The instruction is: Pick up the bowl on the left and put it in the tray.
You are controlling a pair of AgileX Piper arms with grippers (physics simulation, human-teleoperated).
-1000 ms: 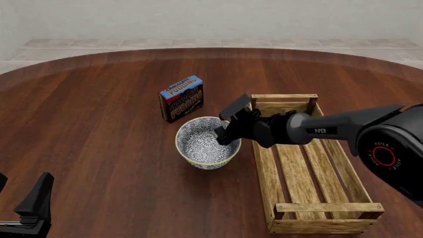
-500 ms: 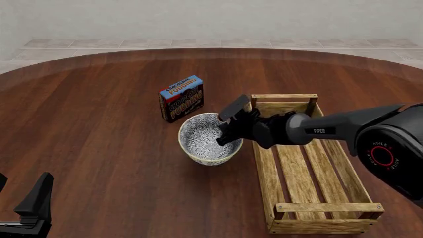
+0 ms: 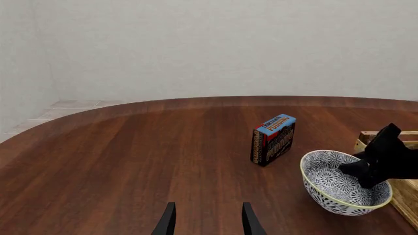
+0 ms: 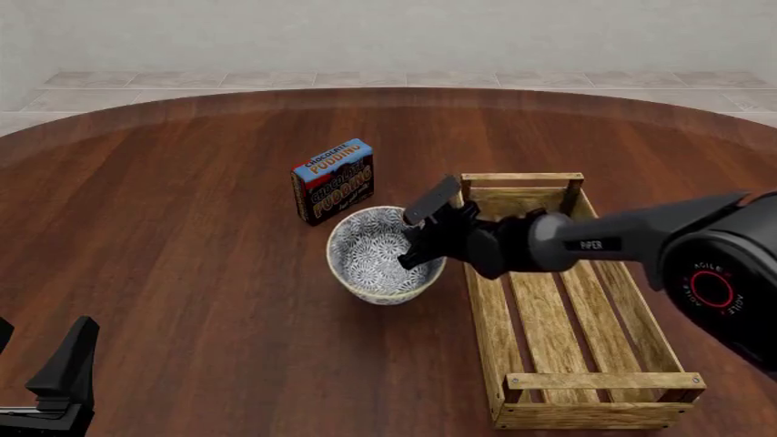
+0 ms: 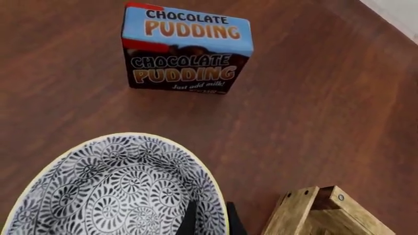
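The blue-patterned bowl [image 4: 370,258] with its cream rim hangs a little above the table, tilted, just left of the tray [image 4: 486,319]. My right gripper [image 4: 420,248] is shut on the bowl's right rim, one finger inside and one outside. In the right wrist view the fingers [image 5: 189,219] pinch the rim of the bowl [image 5: 124,191] beside a corner post of the tray [image 5: 326,210]. My left gripper [image 4: 46,339] stays open at the near left edge. From the left wrist, its open gripper [image 3: 205,215] faces the bowl [image 3: 336,183] from well apart.
A chocolate pudding box [image 4: 331,180] stands upright just behind the bowl, also in the wrist views [image 5: 186,49] [image 3: 274,138]. The wooden tray has low slatted sides and corner posts. The round brown table [image 4: 182,237] stretches to the left.
The bowl has risen slightly off the table and shifted a little towards the tray in the right gripper's hold. The left arm has not moved.
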